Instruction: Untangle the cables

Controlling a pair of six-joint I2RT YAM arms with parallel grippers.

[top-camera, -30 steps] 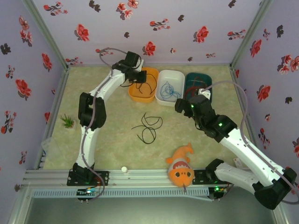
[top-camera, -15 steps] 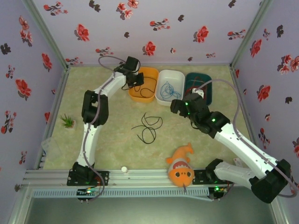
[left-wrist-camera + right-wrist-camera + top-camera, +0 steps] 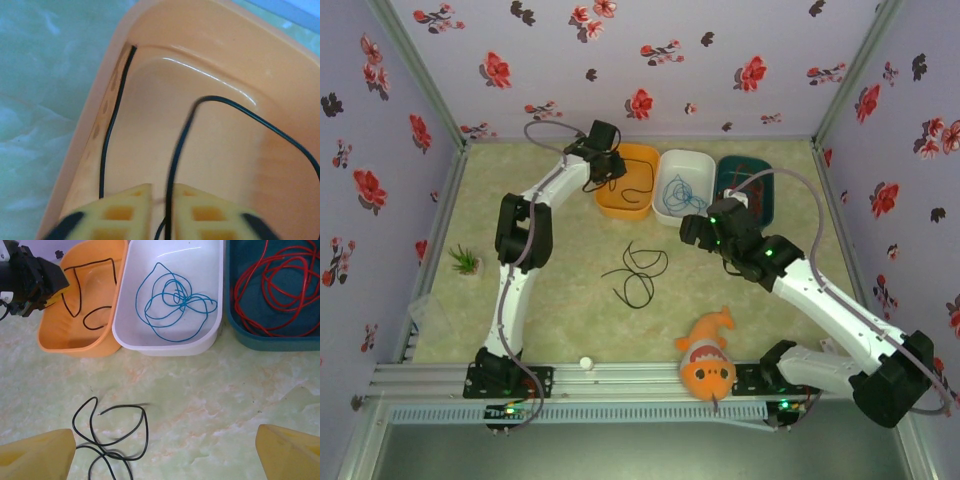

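Over pale tabletop (image 3: 200,390), left gripper (image 3: 160,210) stands slightly parted around black cable (image 3: 180,145), right gripper (image 3: 165,452) spread wide.

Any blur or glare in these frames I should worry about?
Left wrist: black cable smears near the left gripper, itself soft; bright streak on the orange tray wall. Right wrist: sharp, blue cable crisp, slight glare on the white tray far wall. Top external: even light, low detail, loose black cable readable.

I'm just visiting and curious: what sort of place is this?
Likely a robot test booth: two arms bolted to a table, flowered walls around, trays of sorted cables, a toy fish.
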